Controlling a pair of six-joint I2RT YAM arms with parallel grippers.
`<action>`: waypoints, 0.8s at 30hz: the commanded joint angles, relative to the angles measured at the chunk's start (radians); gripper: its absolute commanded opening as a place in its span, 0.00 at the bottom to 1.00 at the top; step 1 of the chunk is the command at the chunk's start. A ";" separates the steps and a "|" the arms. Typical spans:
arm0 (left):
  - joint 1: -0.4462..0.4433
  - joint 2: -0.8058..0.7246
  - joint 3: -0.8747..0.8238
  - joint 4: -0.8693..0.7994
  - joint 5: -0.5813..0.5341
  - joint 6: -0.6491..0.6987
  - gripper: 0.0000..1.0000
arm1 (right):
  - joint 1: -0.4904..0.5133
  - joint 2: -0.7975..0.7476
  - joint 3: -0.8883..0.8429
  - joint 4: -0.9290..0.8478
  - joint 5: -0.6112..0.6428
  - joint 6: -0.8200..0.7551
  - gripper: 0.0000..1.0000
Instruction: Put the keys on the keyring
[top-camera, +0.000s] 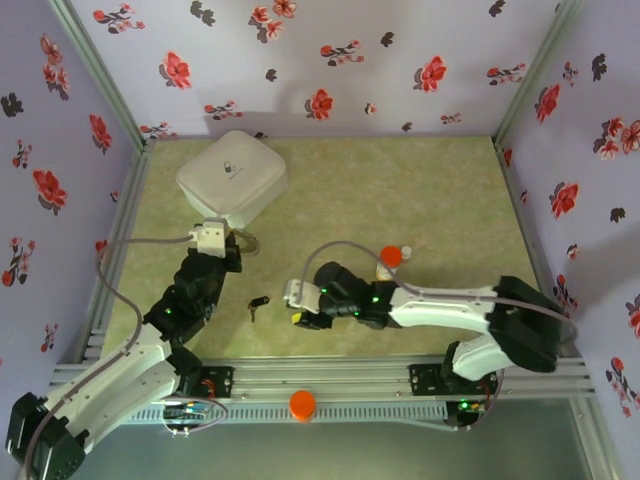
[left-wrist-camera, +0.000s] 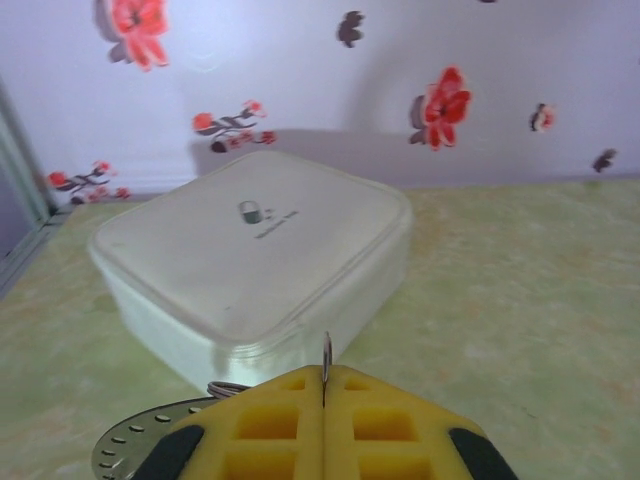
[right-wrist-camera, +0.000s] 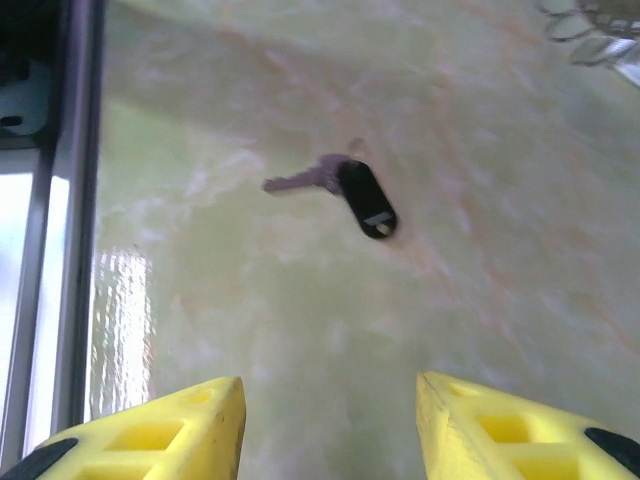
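- One black-headed key (right-wrist-camera: 365, 197) lies on the table (right-wrist-camera: 480, 300) straight ahead of the right gripper (right-wrist-camera: 330, 430), whose fingers are apart. Its long axis runs crosswise to them, blade pointing left.
- Top view: the right gripper (top-camera: 295, 306) sits just beside the key (top-camera: 258, 305); the left arm is farther off.
- Left gripper (left-wrist-camera: 323, 430) has its fingers together, clamped on the keyring (left-wrist-camera: 326, 355) rim, near the white box (left-wrist-camera: 255, 260).
- Right wrist view gives the key's orientation; top view places the keyring (top-camera: 247, 241) beyond the key.

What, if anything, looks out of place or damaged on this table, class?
Nothing looks spilled or broken. The oddest thing is an orange disc sitting alone on the metal rail between the arm bases, apart from everything else. The black-headed key lies flat; the shut left gripper pinches the keyring.
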 joint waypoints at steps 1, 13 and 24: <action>0.022 -0.038 0.026 -0.050 -0.084 -0.057 0.00 | 0.018 0.107 0.107 0.073 -0.046 -0.047 0.47; 0.089 -0.153 0.015 -0.149 -0.155 -0.043 0.00 | 0.029 0.373 0.295 0.180 0.008 0.555 0.32; 0.096 -0.170 0.003 -0.162 -0.154 -0.045 0.00 | 0.003 0.557 0.577 -0.184 -0.079 0.720 0.33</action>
